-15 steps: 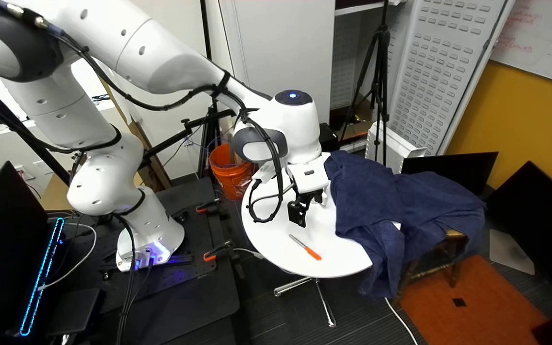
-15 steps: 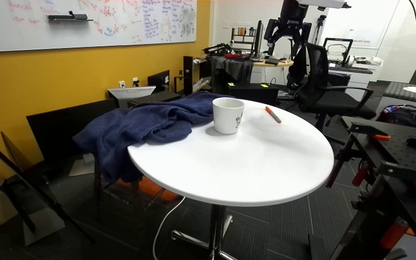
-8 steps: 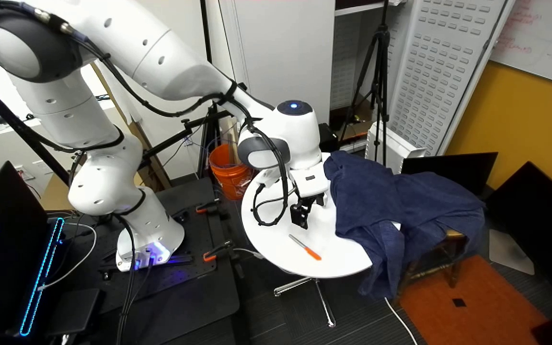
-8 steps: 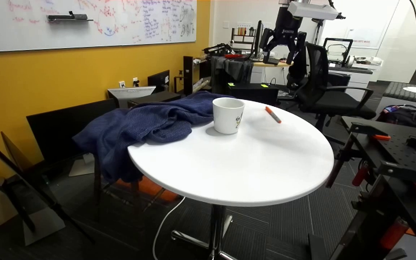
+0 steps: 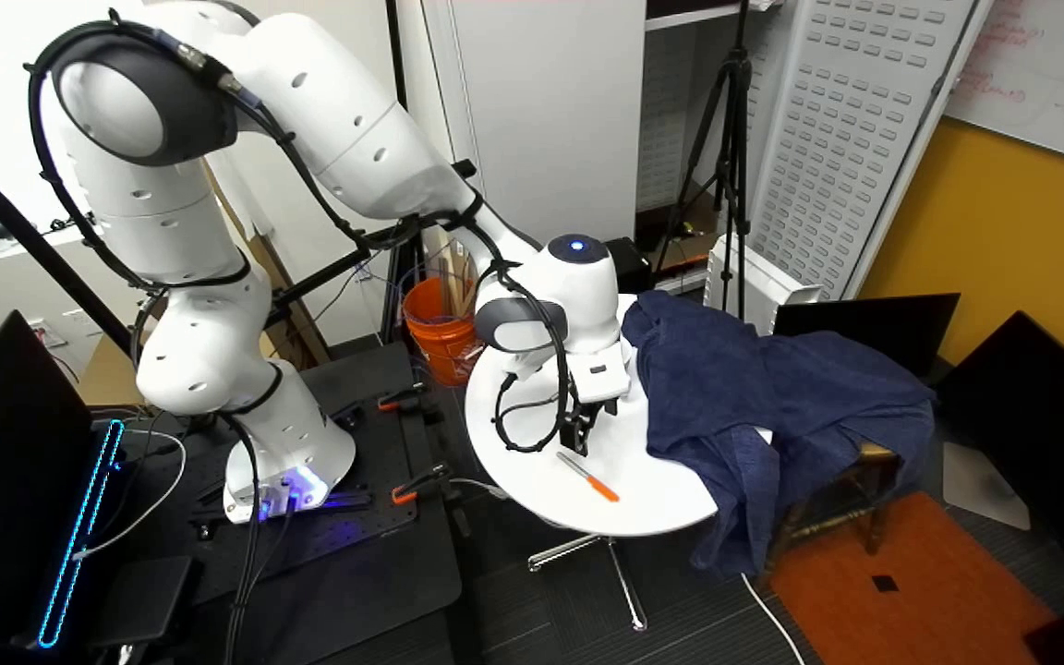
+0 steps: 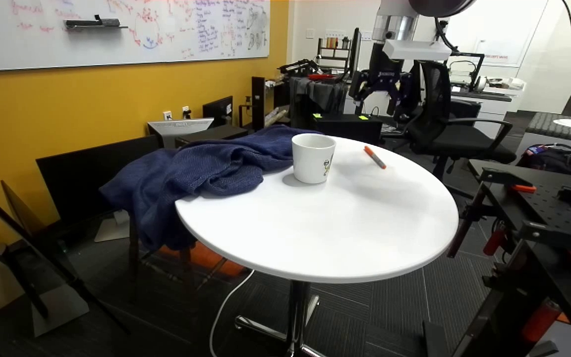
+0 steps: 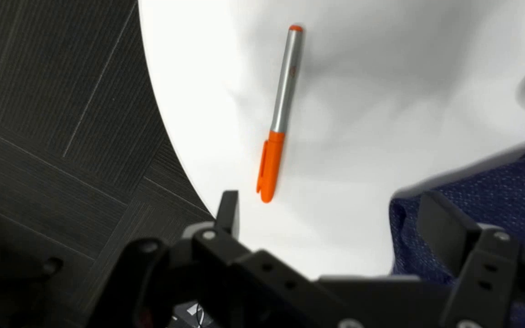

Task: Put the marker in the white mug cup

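So I count one mug [image 6: 312, 161], white with a little print on its side, standing upright on the round white worktop [image 6: 345, 233], and one marker [image 7: 281, 111], silver with an orange cap, lying flat on that same worktop, close to the rim and clear of the mug. One white arm [image 5: 375, 139] leans out over the worktop, and its one claw [image 7: 333, 212] hangs above it, fully released: two jaws, wide apart, as the wrist view shows. Also one navy cloth [image 6: 216, 166], bunched across part of the worktop and spilling down past its edge. In an exterior view you get one orange bucket [image 5: 444, 342] down low just beside the worktop, plus one black bench [image 5: 356, 591] next to the worktop with two orange-and-black clamps [image 5: 421, 483] on its worktop side. Then in an exterior view there's at least one black office chair [image 6: 464, 141] beyond the worktop; can't tell if there's a second one tucked behind it, tbh.
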